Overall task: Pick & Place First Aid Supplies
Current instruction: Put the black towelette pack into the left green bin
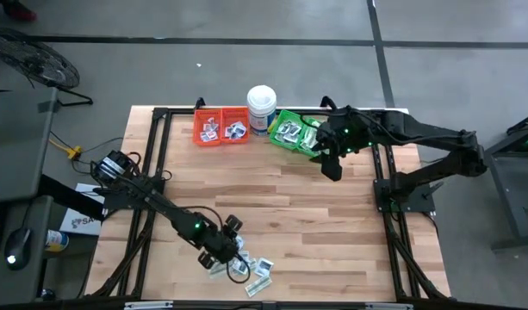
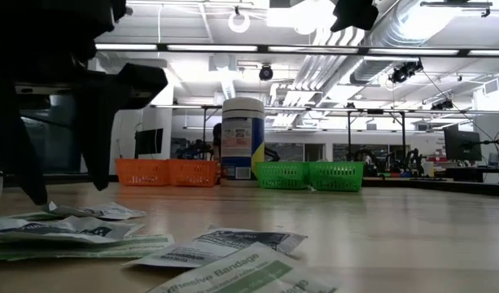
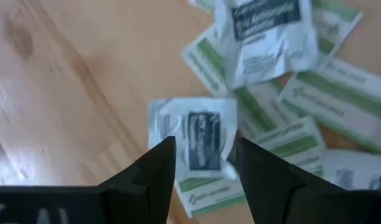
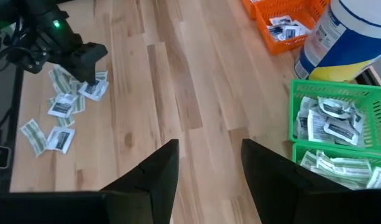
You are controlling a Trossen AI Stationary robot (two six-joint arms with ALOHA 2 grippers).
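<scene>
A loose pile of first aid supplies (image 1: pixel 246 271) lies flat on the wooden table near its front edge: square white packets with dark print and longer green-and-white strips (image 3: pixel 339 93). My left gripper (image 1: pixel 226 251) is open and points down over the pile's left part. Its fingers stand on either side of one square white packet (image 3: pixel 199 124), close above it. My right gripper (image 1: pixel 330 170) is open with nothing between its fingers. It hangs high over the table just in front of the green bins (image 1: pixel 294 133), which hold more packets (image 4: pixel 330 124).
Two orange bins (image 1: pixel 220 127) with a few packets stand at the table's far edge. A tall white round tub (image 1: pixel 262 108) stands between them and the green bins. Bare wood (image 1: pixel 289 215) spans the table's middle. Black frame rails (image 1: pixel 391 250) run along both sides.
</scene>
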